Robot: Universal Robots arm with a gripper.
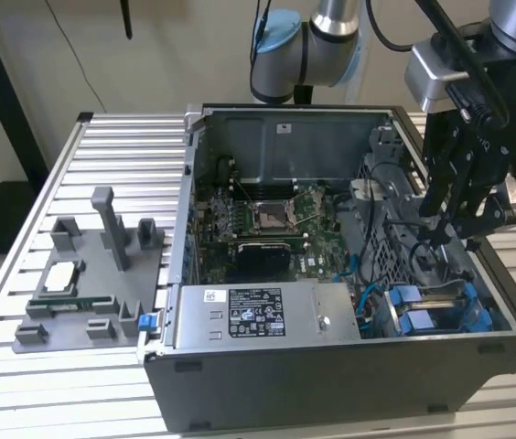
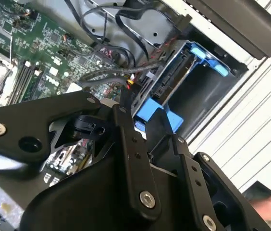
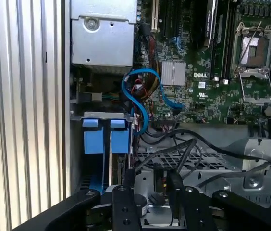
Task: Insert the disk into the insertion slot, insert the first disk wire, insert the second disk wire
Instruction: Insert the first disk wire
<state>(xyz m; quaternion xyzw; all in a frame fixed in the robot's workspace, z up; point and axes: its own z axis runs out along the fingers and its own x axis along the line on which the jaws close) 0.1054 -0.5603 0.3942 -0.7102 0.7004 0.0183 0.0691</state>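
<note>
Closest to us, the disk point(image 1: 420, 321) in its blue frame sits in the slot point(image 3: 99, 115) at the corner of the case point(image 1: 331, 389). Just behind, the gripper point(image 1: 447, 236) hangs over black wires point(image 3: 188, 147); we cannot tell if it holds anything. Farther back lies the green board point(image 1: 267, 224).

Claw point(image 1: 448, 233) vertical, nose-down; arm point(image 1: 317, 41) overhead

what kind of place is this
Likely a robotics lab bench for computer assembly: an open computer case sits on a slatted metal table, the arm's gripper hangs over it, and a grey fixture tray lies beside it.
</note>
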